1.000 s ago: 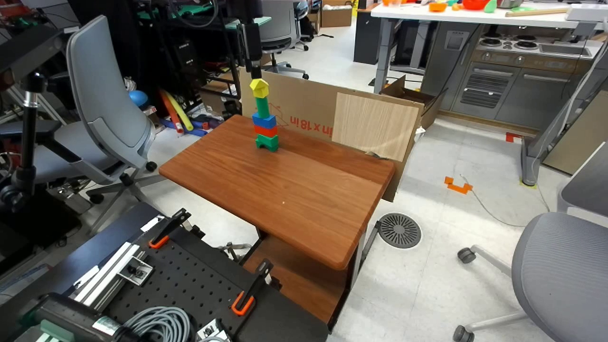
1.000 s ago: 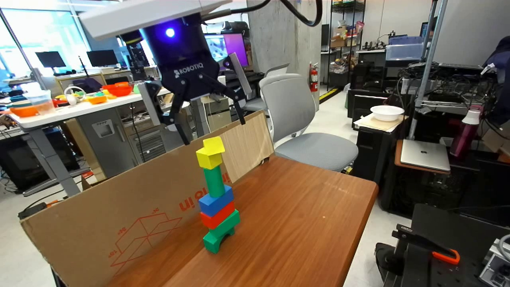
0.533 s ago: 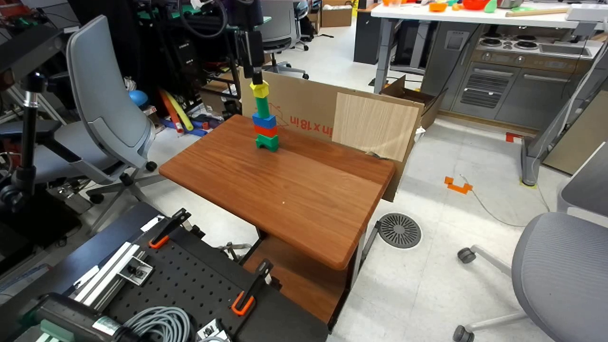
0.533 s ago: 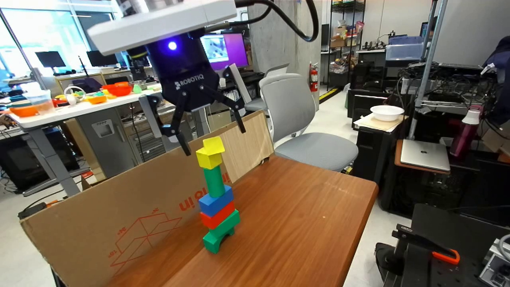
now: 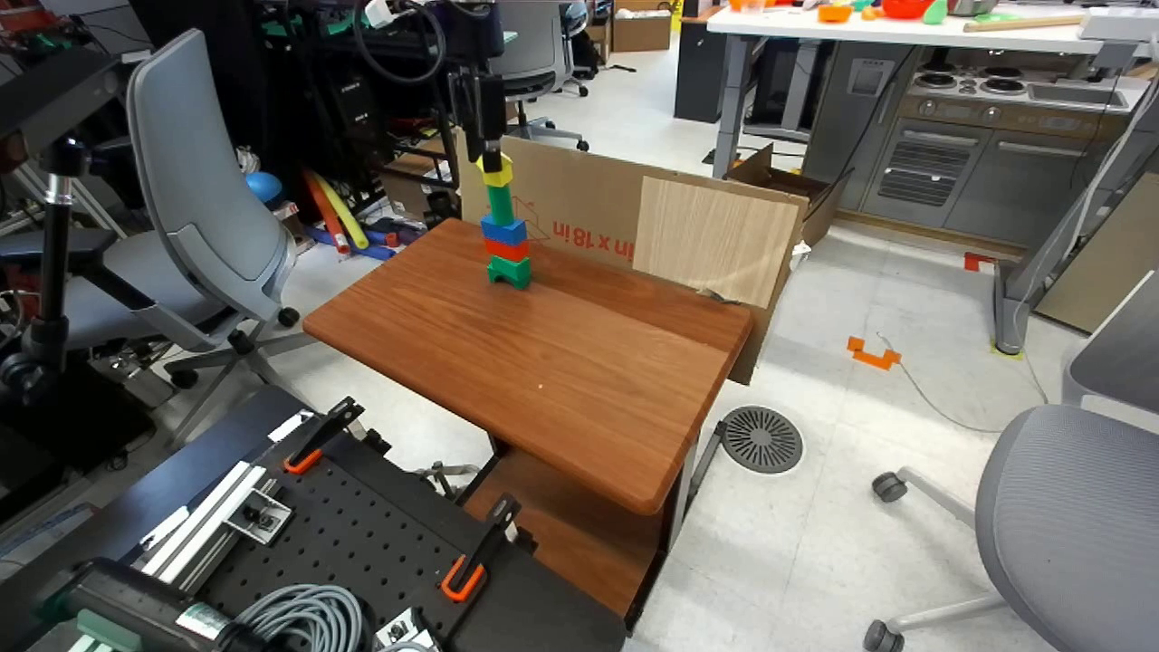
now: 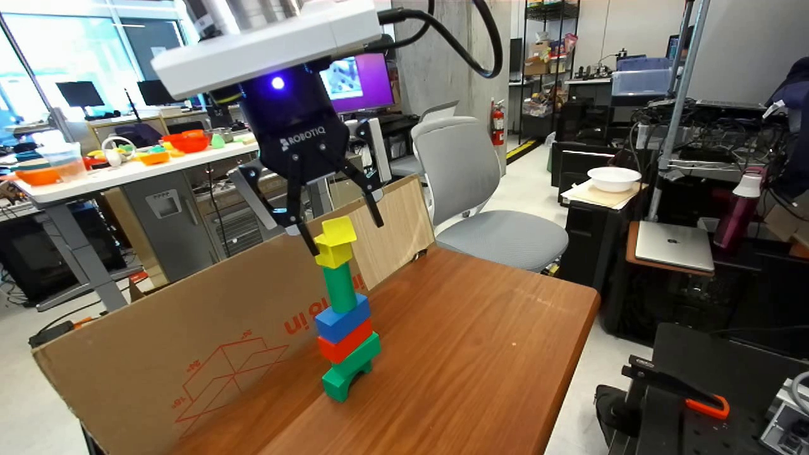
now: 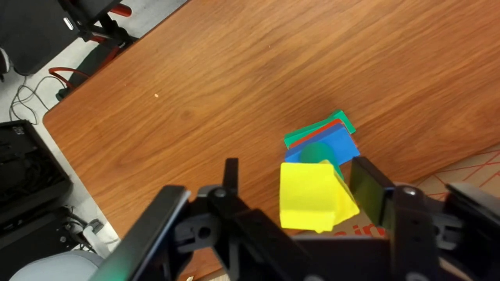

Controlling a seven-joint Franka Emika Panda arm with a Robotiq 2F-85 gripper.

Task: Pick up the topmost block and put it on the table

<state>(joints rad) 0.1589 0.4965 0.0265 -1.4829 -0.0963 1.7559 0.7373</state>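
1. In an exterior view I have the gripper (image 5: 492,165) at the upper centre of the frame, at the top of the stack (image 5: 504,233) on the table (image 5: 534,362); its fingers line up from here and hide part of the stack's top, so I cannot tell their spread

2. In an exterior view I see them spread, tips either side of the topmost block (image 6: 339,230), yellow, left of centre in the frame; it rests askew on a second yellow block (image 6: 333,258), above a green cylinder (image 6: 340,287), blue block (image 6: 343,320), red block (image 6: 346,342) and green arch (image 6: 351,366)

3. In the wrist view I find the topmost block at lower centre between the parted fingers, a gap on each side, wider on the left
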